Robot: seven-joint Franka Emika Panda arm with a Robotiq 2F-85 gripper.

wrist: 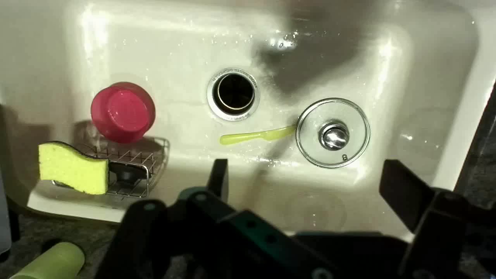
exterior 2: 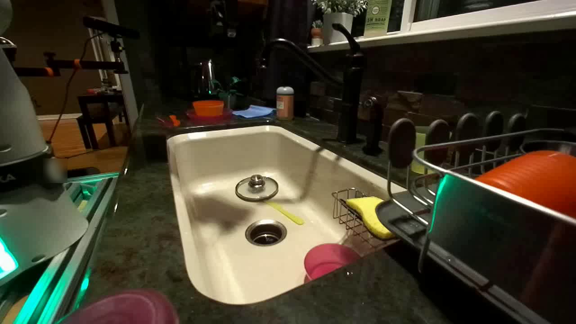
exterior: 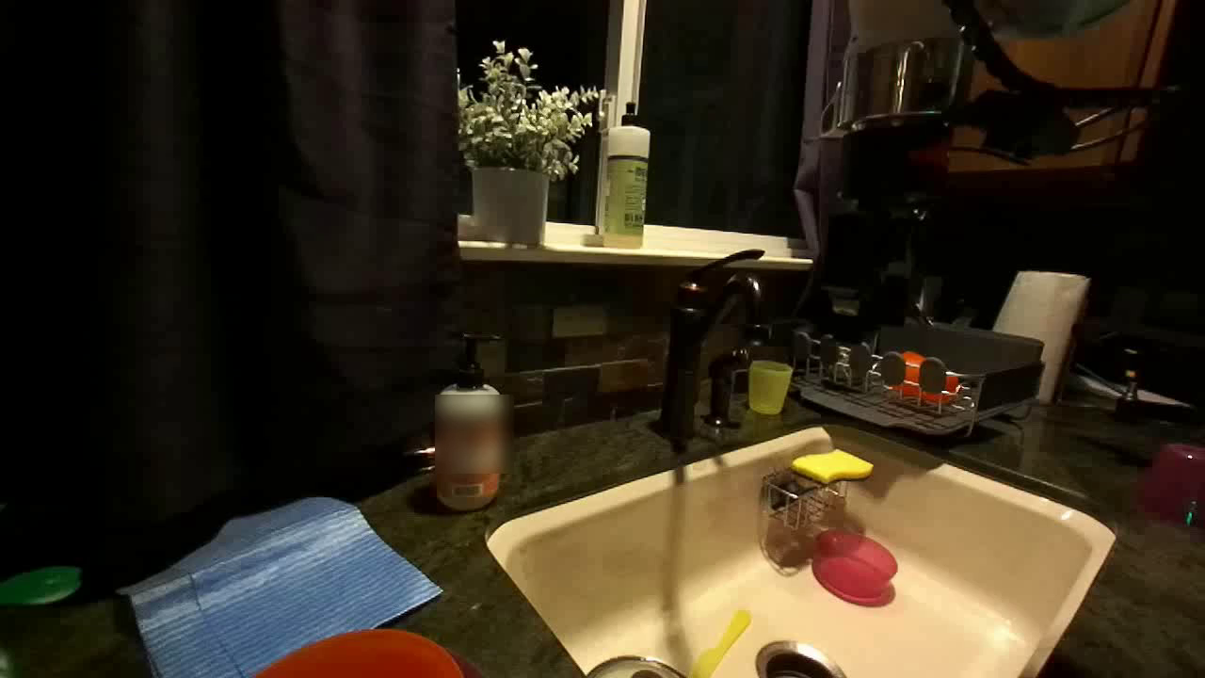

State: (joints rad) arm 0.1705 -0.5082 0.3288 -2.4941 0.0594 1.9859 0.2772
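Gripper (wrist: 310,176) right up front in the wrist view, fingers spread wide, nothing caught between them, nothing touched, poised over the pale sink (wrist: 174,54)! Framed between those fingertips, a little beyond them, sits the glass lid (wrist: 332,133), down on the sink floor with its metal knob (wrist: 335,138) facing up. Tight beside it, a yellow-green knife (wrist: 257,135) aims its blade at the lid's rim; does the tip slip underneath? I can't tell. Across the drain (wrist: 233,94) waits a pink bowl (wrist: 124,111), next to the wire caddy (wrist: 148,180) where a yellow sponge (wrist: 73,167) rests. So what's in hand? My read: this is the stage before a grasp, gripper above the sink, no hold taken on anything. Of everything down there, the lid looks best lined up. A grasp from here, I'd judge, calls for centring over that knob, a straight drop, and the fingers narrowing evenly on either side of it. Careful, though! Rounded, shiny metal could squirt out of a lopsided pinch, and the knife lies close enough to get nudged if the descent strays to its side.
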